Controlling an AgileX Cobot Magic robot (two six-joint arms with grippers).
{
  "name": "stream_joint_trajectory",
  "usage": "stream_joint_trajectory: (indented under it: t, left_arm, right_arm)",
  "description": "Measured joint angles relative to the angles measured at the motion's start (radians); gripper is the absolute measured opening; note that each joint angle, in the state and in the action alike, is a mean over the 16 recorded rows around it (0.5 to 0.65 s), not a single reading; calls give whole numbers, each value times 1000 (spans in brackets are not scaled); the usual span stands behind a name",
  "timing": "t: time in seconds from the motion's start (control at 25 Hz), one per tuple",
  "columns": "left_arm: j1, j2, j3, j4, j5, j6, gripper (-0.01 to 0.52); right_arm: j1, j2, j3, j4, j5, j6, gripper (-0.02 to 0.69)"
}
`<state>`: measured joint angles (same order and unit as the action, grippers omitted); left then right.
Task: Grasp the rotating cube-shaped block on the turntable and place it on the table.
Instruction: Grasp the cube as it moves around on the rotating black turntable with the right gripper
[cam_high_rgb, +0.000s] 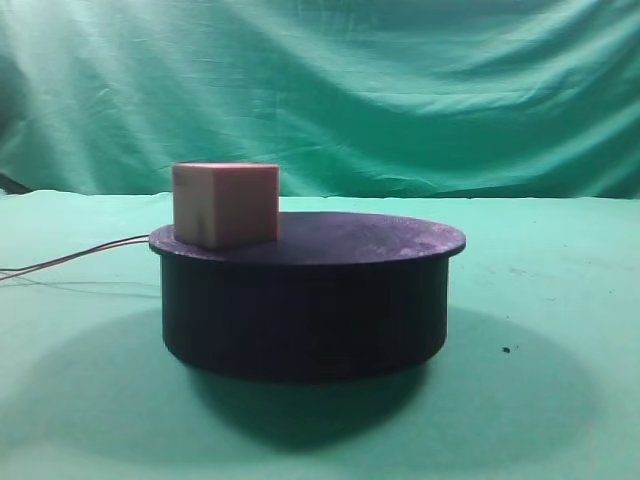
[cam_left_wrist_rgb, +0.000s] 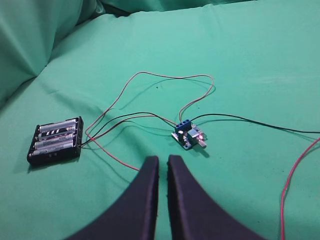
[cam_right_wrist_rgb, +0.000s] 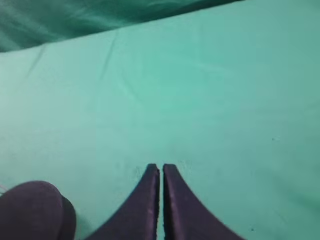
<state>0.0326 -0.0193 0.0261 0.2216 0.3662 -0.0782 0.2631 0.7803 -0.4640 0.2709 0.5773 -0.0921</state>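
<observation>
**While the Block Rides the Rim, Both Grippers Sit Closed and Far Off**

Because the cube-shaped block sits at the left edge of the turntable, with one lower corner right at the rim, the first risk is plain: a misjudged touch could tip it off the disc onto the table before any grasp is made. The task calls the block rotating, so a grasp aimed at where it sits now would likely meet empty air or clip a corner, since a cube presents its flat faces squarely only at certain points in its turn.

Neither arm shows in the high view. The right gripper hangs over bare green cloth with its fingers pressed nearly together, holding nothing; a dark round shape at the lower left of its wrist view may be the turntable, though I cannot say for sure. The left gripper has its fingers drawn narrow too, a thin slit between them, and is empty. Either would have to spread wide before descending, or the closed tips would strike the block's top and shove it.

Below the left gripper lie a battery holder, a small circuit board and loose red and black wires. A low sweep from that side could snag a wire and drag the board, which probably powers the disc.
</observation>
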Motion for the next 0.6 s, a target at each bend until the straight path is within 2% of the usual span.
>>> stream_joint_trajectory:
  t: [0.24, 0.36, 0.48, 0.6]
  left_arm:
    - [0, 0, 0, 0, 0, 0, 0]
    - [0, 0, 0, 0, 0, 0, 0]
    - [0, 0, 0, 0, 0, 0, 0]
    - [0, 0, 0, 0, 0, 0, 0]
  right_arm:
    - [168, 235, -107, -9, 52, 7, 5]
    - [254, 349, -184, -15, 83, 25, 34]
    - [325, 451, -270, -19, 121, 44, 103]
    - [375, 538, -357, -19, 166, 65, 211]
